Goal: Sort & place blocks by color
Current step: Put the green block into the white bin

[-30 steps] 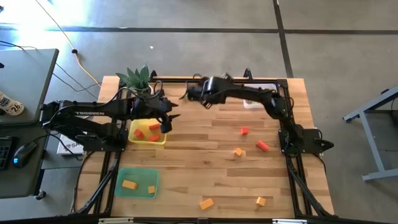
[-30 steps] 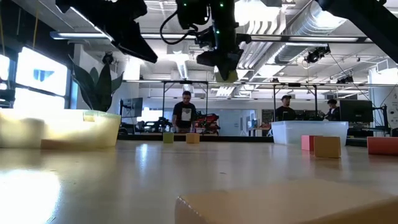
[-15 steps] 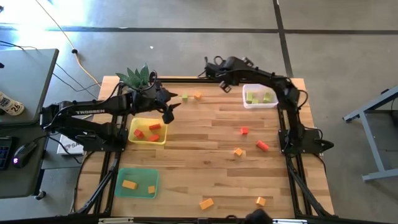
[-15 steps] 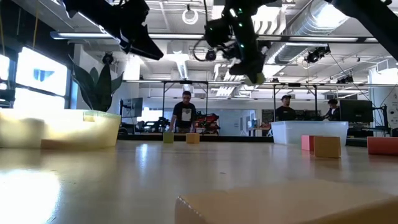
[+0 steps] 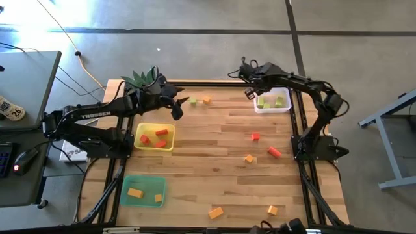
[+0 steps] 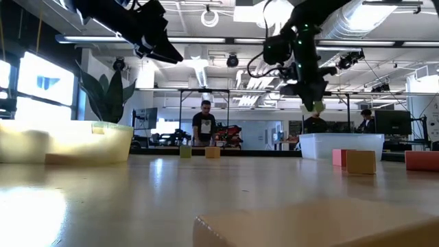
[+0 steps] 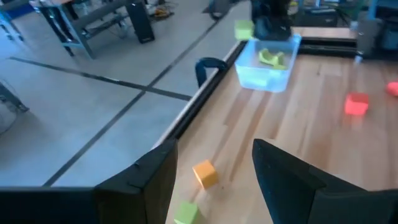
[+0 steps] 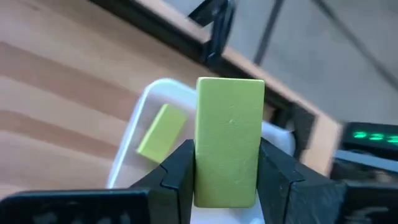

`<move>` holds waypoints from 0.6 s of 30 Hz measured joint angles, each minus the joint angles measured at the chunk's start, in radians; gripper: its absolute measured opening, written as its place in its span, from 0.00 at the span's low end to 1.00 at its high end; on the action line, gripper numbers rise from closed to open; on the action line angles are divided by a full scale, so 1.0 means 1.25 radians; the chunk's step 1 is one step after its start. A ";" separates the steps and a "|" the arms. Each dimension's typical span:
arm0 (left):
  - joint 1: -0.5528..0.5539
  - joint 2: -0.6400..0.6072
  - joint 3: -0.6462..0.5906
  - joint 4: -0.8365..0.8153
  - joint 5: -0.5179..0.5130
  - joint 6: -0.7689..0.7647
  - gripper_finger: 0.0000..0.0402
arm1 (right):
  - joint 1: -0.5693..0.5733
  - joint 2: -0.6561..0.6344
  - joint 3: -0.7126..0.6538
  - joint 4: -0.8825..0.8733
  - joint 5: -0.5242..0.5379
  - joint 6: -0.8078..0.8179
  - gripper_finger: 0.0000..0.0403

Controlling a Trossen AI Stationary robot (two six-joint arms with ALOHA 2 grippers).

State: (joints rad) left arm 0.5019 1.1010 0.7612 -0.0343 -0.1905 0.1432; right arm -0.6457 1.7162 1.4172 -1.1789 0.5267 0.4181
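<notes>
On the counter (image 5: 214,166), taking the yellow tray (image 5: 155,138) as the landmark, the green tray (image 5: 143,190) lies nearer the front edge than it and holds two orange blocks (image 5: 134,192). The yellow tray itself holds three red blocks (image 5: 161,132). The left gripper (image 5: 177,108) hangs above the counter just beyond the yellow tray's far right corner, beside the potted plant (image 5: 144,79); its jaws stand apart with nothing between them, as the left wrist view shows. Right of the gripper, close to the counter's far edge, a light green cube (image 5: 193,101) and an orange cube (image 5: 207,100) sit side by side, just apart.

Farther right of the yellow tray, in the middle of the counter, lie a red cube (image 5: 255,136), a red brick (image 5: 274,152) and an orange cube (image 5: 249,158); two more orange blocks (image 5: 215,212) lie near the front edge. Far to the right, at the back corner, the clear tray (image 5: 273,109) holds light green blocks (image 5: 278,101). The right gripper (image 5: 252,93) hovers at that tray's left rim, its jaws pressed on either side of an upright light green brick (image 8: 229,140), held in the air above the tray. In the low view, people stand in the room behind the counter.
</notes>
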 joint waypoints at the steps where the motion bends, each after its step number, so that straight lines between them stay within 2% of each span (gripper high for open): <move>1: 0.005 0.004 0.000 0.011 0.000 0.000 0.49 | -0.007 -0.011 -0.027 0.023 -0.018 0.000 0.28; 4: 0.018 0.019 0.000 0.042 0.010 0.000 0.49 | -0.024 -0.035 -0.101 0.089 -0.062 0.000 0.31; 9: 0.030 0.063 0.000 0.064 0.045 -0.001 0.49 | -0.051 -0.043 -0.185 0.135 -0.094 0.000 0.31; 13: 0.030 0.107 0.000 0.092 0.047 0.002 0.49 | -0.066 -0.043 -0.218 0.153 -0.090 0.000 0.31; 18: 0.030 0.164 0.000 0.137 0.043 0.027 0.49 | -0.093 -0.043 -0.229 0.177 -0.108 -0.018 0.38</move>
State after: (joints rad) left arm 0.5392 1.3060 0.7616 0.1370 -0.1368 0.1767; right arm -0.7623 1.6623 1.1313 -0.9571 0.3922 0.3956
